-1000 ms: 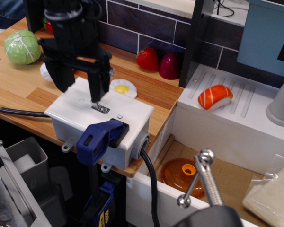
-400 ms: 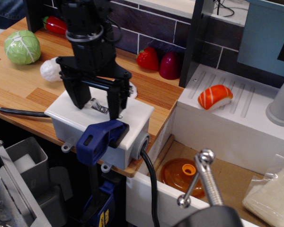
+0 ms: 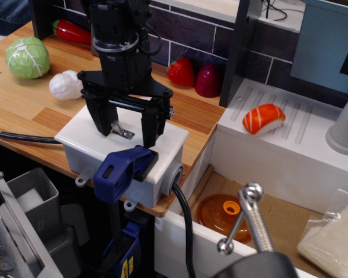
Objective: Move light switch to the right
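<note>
The light switch (image 3: 121, 128) is a small silver toggle lever on top of a white plastic box (image 3: 93, 152) at the wooden counter's front edge. The lever leans to the upper left. My black gripper (image 3: 126, 134) hangs straight over the box, open, with one finger (image 3: 103, 123) left of the lever and the other finger (image 3: 150, 132) right of it. The lever stands between the fingers, closer to the left one. Whether a finger touches it I cannot tell.
A blue clamp handle (image 3: 123, 169) grips the box's front edge. A cable (image 3: 185, 231) leaves the box's right end. A cabbage (image 3: 27, 57), a white ball (image 3: 65, 84), a strawberry (image 3: 181, 72) and a red vegetable (image 3: 209, 80) lie on the counter (image 3: 23, 104). Sushi (image 3: 263, 118) sits on the white sink drainer to the right.
My gripper has moved to the right across the box. A second ago the switch was under the right finger; now it sits between the fingers near the left one. The fried egg is now hidden.
</note>
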Available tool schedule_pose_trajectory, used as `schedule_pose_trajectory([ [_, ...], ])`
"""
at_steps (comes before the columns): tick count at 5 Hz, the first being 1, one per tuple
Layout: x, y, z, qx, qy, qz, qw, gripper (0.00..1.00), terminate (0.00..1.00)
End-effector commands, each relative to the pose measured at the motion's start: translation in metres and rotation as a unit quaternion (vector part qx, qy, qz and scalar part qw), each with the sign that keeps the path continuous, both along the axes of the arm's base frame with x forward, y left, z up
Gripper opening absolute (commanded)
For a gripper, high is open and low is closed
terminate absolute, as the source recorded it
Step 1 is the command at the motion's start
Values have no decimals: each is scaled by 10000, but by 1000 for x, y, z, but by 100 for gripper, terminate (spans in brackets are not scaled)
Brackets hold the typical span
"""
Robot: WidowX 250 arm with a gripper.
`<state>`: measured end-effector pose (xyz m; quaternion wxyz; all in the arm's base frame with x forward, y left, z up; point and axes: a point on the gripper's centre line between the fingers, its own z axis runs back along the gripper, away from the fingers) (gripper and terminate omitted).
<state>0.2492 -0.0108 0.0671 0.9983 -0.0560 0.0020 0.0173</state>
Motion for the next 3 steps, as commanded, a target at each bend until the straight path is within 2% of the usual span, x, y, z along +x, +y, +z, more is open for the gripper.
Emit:
schedule_pose_trajectory([
  [1, -2, -16, 10, -43, -124, -49, 9999, 100, 0],
  [3, -2, -25, 8, -122, -242, -23, 9996, 100, 0],
])
